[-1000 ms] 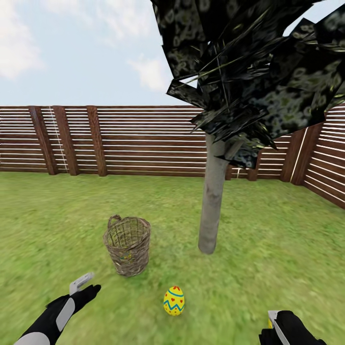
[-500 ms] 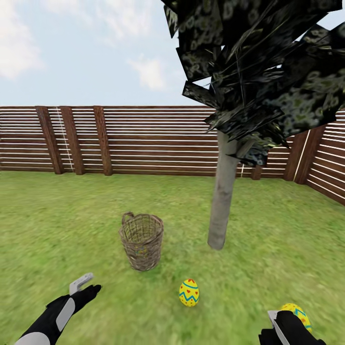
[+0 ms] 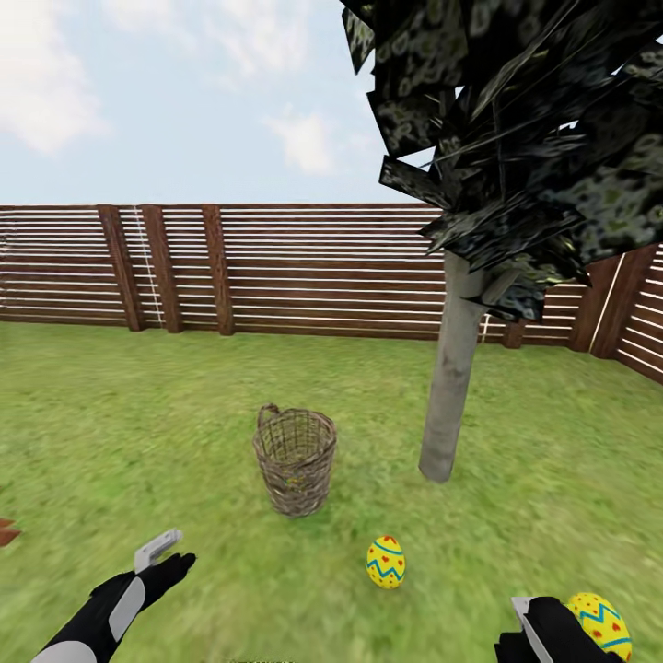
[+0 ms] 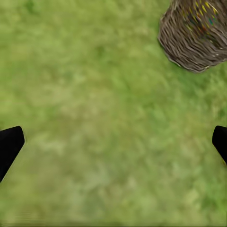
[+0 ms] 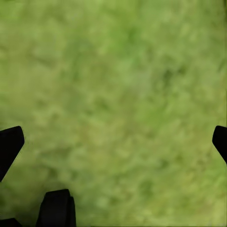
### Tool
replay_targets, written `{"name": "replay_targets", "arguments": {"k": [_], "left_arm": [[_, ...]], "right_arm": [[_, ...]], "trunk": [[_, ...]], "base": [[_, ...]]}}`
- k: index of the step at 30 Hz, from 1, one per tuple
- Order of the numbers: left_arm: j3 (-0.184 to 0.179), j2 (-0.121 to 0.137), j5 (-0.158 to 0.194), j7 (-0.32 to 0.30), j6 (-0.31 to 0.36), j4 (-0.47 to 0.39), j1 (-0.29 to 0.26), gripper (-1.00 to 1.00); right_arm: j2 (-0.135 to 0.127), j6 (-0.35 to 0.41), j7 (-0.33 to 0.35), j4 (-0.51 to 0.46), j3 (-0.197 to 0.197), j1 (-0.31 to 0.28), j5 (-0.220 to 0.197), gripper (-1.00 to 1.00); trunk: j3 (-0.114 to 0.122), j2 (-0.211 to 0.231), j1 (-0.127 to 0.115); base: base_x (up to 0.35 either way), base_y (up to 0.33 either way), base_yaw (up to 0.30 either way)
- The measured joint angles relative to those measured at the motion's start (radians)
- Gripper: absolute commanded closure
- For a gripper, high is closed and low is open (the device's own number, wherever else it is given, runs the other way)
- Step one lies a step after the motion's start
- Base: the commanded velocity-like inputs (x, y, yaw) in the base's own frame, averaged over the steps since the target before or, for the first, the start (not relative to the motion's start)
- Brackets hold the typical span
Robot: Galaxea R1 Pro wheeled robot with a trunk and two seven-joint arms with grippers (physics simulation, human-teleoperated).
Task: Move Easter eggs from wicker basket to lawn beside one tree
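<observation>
**Two eggs out on the grass, one left in the basket**

Left to right, head view:

- Left gripper (image 3: 170, 552): low over bare lawn (image 3: 110, 433), short of the basket. Left wrist view shows both fingertips (image 4: 9, 146) at opposite frame edges, so it's spread wide, nothing between them, touching nothing.
- Wicker basket (image 3: 296, 459): upright on the grass, near the tree. Colour shows through the weave in the left wrist view (image 4: 195, 32); I judge that's the third egg, at the bottom. Can't make out its pose.
- Egg on the grass (image 3: 386, 562): standing on end, in front of the tree, between basket and trunk line.
- Tree (image 3: 451, 387): pale trunk, dark crown, fence (image 3: 304, 267) behind.
- Second egg (image 3: 600, 624): on the grass just beside the right gripper (image 3: 543, 626), at the frame's bottom edge. Whether they touch is unclear.
- Right gripper: right wrist view shows fingertips (image 5: 9, 144) wide apart over grass only, so unclenched and empty.

Handling call: eggs look rigid, smooth, rounded, likely light. They will slip if pinched near an end, so grip across the widest girth. The basket is deep and narrow, so reach straight down the mouth; the open weave looks light enough to tip if a finger snags the rim.
</observation>
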Motion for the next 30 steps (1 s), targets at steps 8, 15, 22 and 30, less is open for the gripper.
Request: {"name": "replay_targets", "arguments": {"k": [8,15,22,30], "left_arm": [[0.0,-0.001,0.001,0.0,0.0,0.001,0.0,-1.0],[0.0,-0.007,0.001,-0.001,-0.001,0.006,0.0,-1.0],[0.0,-0.015,0.001,-0.002,-0.002,0.018,0.0,-1.0],[0.0,-0.016,0.001,-0.002,-0.002,0.02,0.0,-1.0]], "right_arm": [[0.0,0.0,0.0,0.0,0.0,0.0,-0.001,-1.0],[0.0,0.0,0.0,0.0,0.0,0.0,-0.001,-1.0],[0.0,0.0,0.0,0.0,0.0,0.0,-0.001,-1.0],[0.0,0.0,0.0,0.0,0.0,0.0,0.0,-1.0]], "trunk": [[0.0,0.0,0.0],[0.0,0.0,0.0],[0.0,0.0,0.0],[0.0,0.0,0.0]], "base": [[0.0,0.0,0.295],[0.0,0.0,0.297],[0.0,0.0,0.297],[0.0,0.0,0.297]]}}
